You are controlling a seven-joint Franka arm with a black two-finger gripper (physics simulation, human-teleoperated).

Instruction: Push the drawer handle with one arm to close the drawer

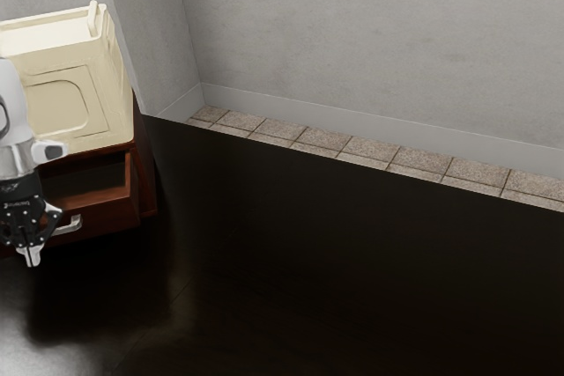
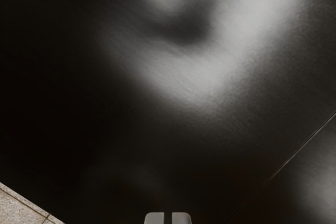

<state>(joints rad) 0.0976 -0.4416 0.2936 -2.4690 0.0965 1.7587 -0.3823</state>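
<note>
The brown wooden cabinet [image 1: 148, 191] stands at the exterior view's left, and its drawer [image 1: 115, 211] is pulled out, with part of the hollow inside visible behind the front panel. That inside is dark and partly hidden by the arm [image 1: 12, 129], so I cannot tell whether anything lies in it. The drawer's pale metal handle [image 1: 73, 225] sticks out from the front panel, just beside my gripper [image 1: 33, 258] on its side toward the exterior view's right; whether the two touch, I cannot tell. My fingers [image 2: 155, 219] are clenched, their tips close together and pointing down, with nothing grasped. On top of the cabinet sits a cream container [image 1: 106, 77] with a raised rim, a recessed panel in its side wall and a short bar standing up at one corner. A pale surface shows within its rim, but its contents cannot be made out. The dark, glossy surface [image 1: 308, 253] spreads below and beside the cabinet, with speckled tiles [image 1: 344, 143] beyond it along the foot of a grey wall [image 1: 370, 33].
</note>
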